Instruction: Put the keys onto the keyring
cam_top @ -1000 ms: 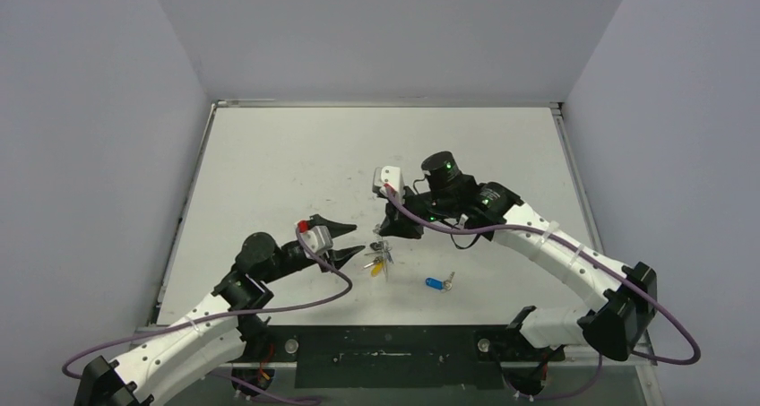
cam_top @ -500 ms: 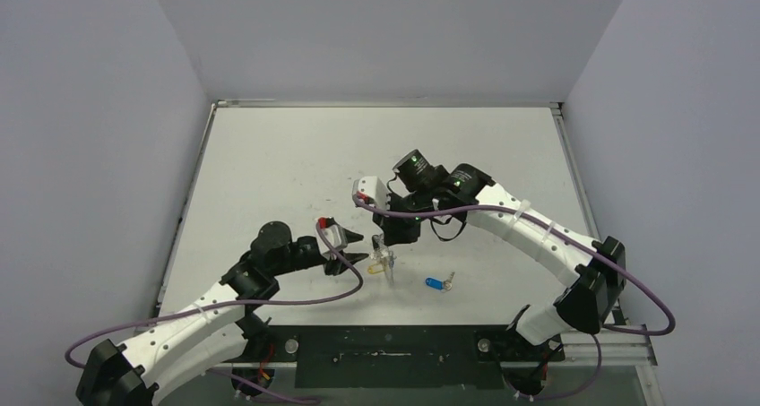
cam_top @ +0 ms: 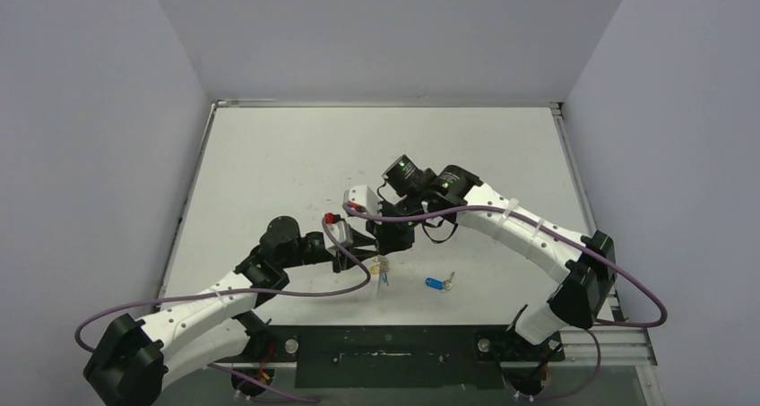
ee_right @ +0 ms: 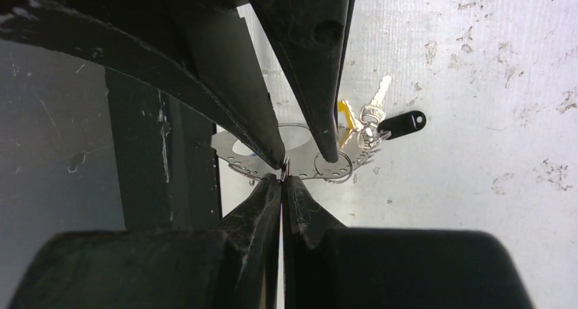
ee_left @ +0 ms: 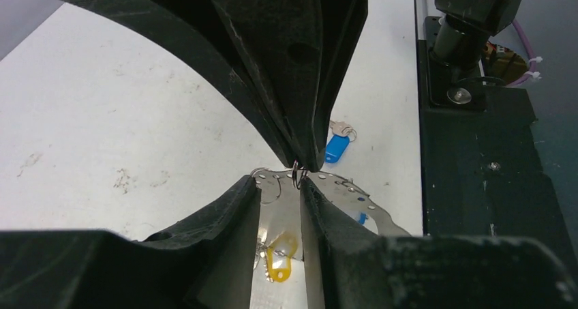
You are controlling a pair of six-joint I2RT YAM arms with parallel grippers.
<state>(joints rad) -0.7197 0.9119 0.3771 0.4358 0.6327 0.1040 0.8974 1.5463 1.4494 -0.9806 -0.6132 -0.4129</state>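
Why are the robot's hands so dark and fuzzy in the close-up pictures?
Left wrist view: the left hand is seen from very close, so it's soft and almost plain black, while the blue-tagged key beyond is sharp. Right wrist view: same for the right hand; the black key is crisp. Top view: even light, but the keys look tiny.

The left arm and right arm are white links dotted with small dark screw holes, joined by round black housings. Green lamps glow on the right arm's far joints. A purple cable trails along each. The left pincer and right pincer have black, tapered, scuffed fingers.
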